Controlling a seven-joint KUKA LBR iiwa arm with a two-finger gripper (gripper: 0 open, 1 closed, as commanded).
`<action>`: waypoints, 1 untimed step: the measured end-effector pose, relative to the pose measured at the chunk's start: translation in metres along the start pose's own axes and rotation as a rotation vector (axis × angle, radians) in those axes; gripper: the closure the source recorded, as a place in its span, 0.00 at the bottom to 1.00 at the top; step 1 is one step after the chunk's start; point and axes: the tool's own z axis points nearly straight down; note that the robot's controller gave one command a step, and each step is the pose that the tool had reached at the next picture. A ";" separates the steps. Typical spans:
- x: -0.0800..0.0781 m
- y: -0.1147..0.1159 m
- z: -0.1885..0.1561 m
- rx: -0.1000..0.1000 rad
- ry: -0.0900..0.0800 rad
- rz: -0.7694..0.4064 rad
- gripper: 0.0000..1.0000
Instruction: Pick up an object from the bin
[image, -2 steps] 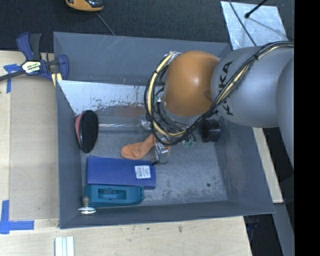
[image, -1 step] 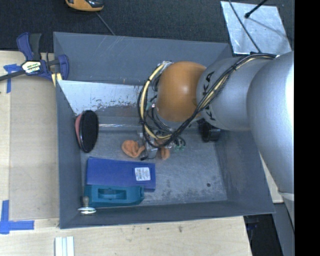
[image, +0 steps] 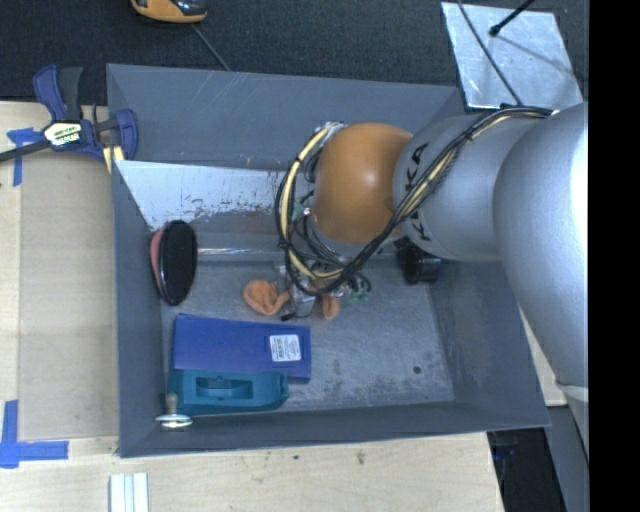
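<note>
Hanging low over the middle of the bin (image: 400, 365), the jaws sit above a tan crumpled lump (image: 263, 296) just beyond the blue box (image: 225, 347). The orange-covered wrist (image: 350, 185) hides them, so I cannot tell whether they are apart or together. An off-centre close could pinch only an edge, and the lump may slip out.

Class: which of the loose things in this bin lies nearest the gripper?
The small orange-tan lump mid-bin, right beside the gripper. The black oval brush and the blue box lie farther to the view's left.
</note>
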 end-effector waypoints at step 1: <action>-0.006 -0.003 -0.152 0.001 -0.005 0.008 1.00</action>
